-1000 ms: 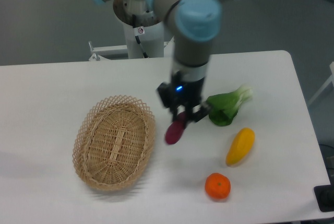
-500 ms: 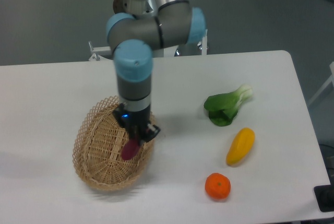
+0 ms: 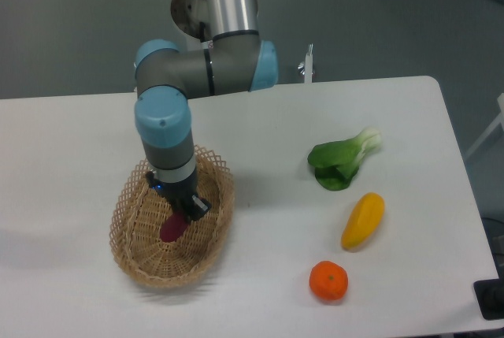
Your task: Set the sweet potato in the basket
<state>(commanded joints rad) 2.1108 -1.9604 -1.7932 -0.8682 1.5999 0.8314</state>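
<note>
The dark magenta sweet potato [image 3: 171, 228] hangs tilted over the middle of the woven tan basket [image 3: 132, 253], its upper end between the fingers of my gripper [image 3: 179, 214]. The gripper is shut on it, pointing straight down above the basket's centre. Whether the sweet potato's lower end touches the basket floor I cannot tell. The arm's wrist hides the far part of the basket's inside.
A green leafy vegetable [image 3: 342, 161] lies to the right on the white table [image 3: 276, 117]. In front of it are a yellow oblong fruit [image 3: 363, 219] and a round orange tangerine [image 3: 327, 281]. The table's right edge is close to these.
The gripper has carried the sweet potato leftward from beside the green vegetable to over the basket, then a little further left and lower inside it.
</note>
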